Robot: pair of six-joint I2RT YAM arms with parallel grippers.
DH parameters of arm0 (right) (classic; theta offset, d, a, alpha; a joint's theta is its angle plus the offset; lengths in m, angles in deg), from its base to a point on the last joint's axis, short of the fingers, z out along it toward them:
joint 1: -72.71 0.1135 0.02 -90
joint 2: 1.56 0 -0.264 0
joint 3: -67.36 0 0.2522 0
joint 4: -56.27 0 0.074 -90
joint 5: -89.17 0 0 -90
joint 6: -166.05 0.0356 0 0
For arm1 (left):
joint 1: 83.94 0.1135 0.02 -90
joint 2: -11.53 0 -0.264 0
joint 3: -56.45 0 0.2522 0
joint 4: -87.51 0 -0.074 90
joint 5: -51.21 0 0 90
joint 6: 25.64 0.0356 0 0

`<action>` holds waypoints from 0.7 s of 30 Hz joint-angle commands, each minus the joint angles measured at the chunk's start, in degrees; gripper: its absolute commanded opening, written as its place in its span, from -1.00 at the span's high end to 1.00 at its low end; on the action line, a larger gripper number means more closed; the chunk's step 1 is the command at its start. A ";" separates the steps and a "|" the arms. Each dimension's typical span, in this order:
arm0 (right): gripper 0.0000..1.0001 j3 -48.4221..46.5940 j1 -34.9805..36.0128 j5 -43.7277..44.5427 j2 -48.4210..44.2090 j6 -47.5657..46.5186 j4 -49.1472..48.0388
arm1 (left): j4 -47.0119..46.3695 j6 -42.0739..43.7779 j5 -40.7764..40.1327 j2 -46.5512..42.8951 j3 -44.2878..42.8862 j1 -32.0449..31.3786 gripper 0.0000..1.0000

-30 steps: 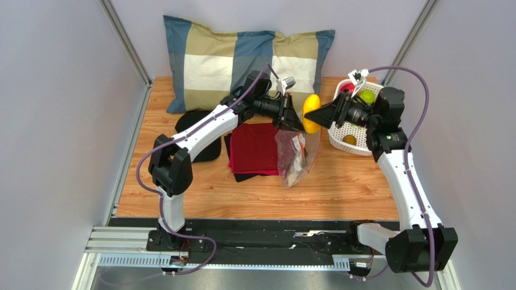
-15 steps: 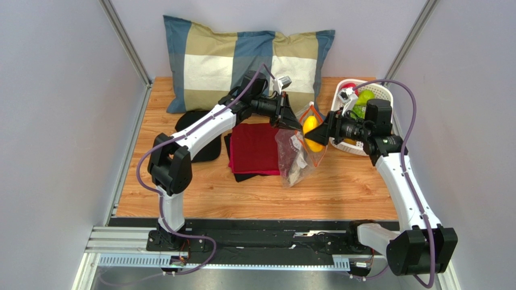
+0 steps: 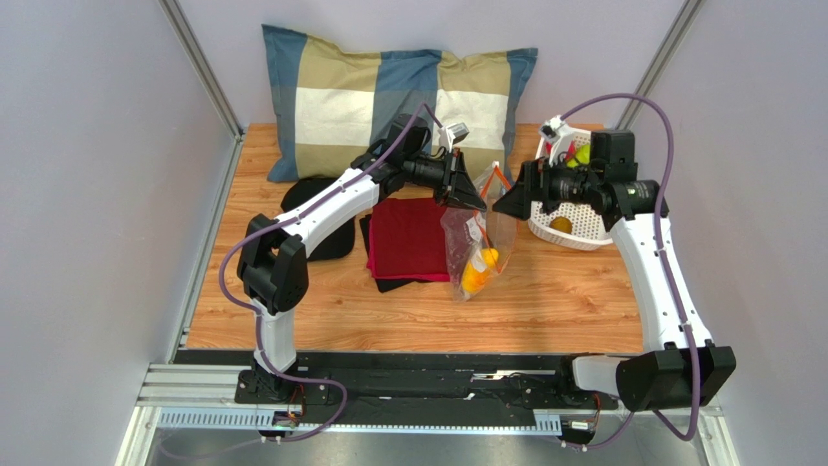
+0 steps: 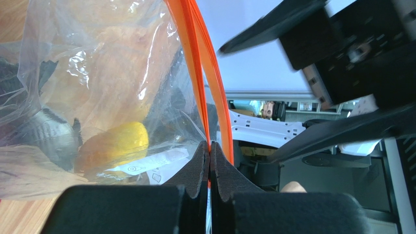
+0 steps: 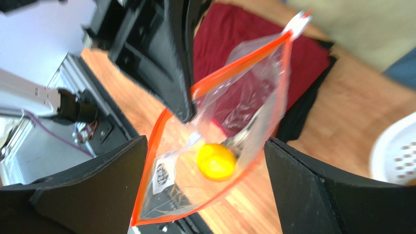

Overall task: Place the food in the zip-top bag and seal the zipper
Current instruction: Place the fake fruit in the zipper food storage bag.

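Yellow toy fruit (image 5: 216,162) low inside zip-top bag (image 3: 471,248), bag hanging below left fingers (image 4: 210,148) pinched tight on orange-red zipper (image 4: 195,58), right fingers (image 5: 205,141) spread wide and empty above bag mouth, white basket (image 3: 573,233) with orange piece (image 3: 561,225) just beyond right fingers
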 commanded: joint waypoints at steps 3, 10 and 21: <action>-0.84 -10.87 -11.01 1.80 7.45 -1.52 -1.05 | -0.40 1.24 0.46 -1.54 -0.99 -0.20 1.00; -0.83 -22.82 -19.38 16.73 25.72 -12.50 -1.14 | 0.74 2.82 -0.76 -1.71 -1.25 -0.21 1.00; -0.91 -40.24 -22.64 31.51 49.91 -24.81 -2.01 | 0.66 3.44 -0.86 -1.71 0.24 -0.12 1.00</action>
